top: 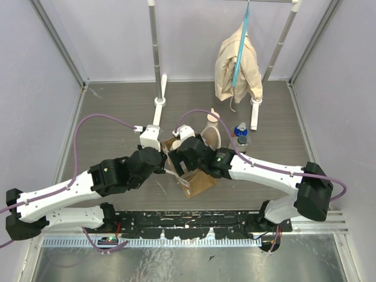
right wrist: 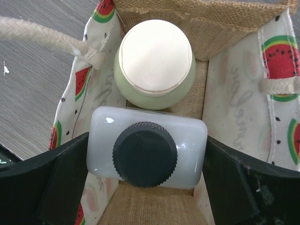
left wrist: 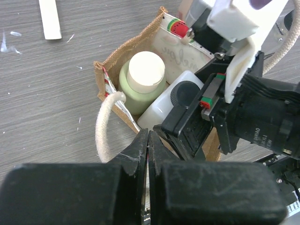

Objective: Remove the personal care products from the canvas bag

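Two robot arms meet over a small tan canvas bag (left wrist: pixel 125 49) standing open on a grey wood-grain table (left wrist: pixel 42 103), just below the middle of the overhead view. The bag has a pale lining printed with watermelon slices (right wrist: pixel 276 51) and a cream rope handle (left wrist: pixel 102 131) looping off its lower left rim.

Two bottles stand upright side by side inside the bag, touching. One is a pale green bottle with a cream cap (right wrist: pixel 154 58), at the top centre of the right wrist view. Below it is a white bottle with a dark grey ribbed cap (right wrist: pixel 145 154).

The right gripper (right wrist: pixel 146 159) reaches down into the bag. Its two black fingers (right wrist: pixel 65 183) sit wide open, one at each short side of the white bottle, closing onto it. The bottle is low in the bag.

The left gripper (left wrist: pixel 148 145) fills the bottom of the left wrist view. Its fingers are pressed together, only a thin slit between them, clamping the bag's near rim beside the rope handle.

Up and to the right of the bag in the overhead view, a blue bottle (top: pixel 241 130) stands on the table. A beige bottle (top: pixel 210 135) stands just to its left, too small to make out in detail.
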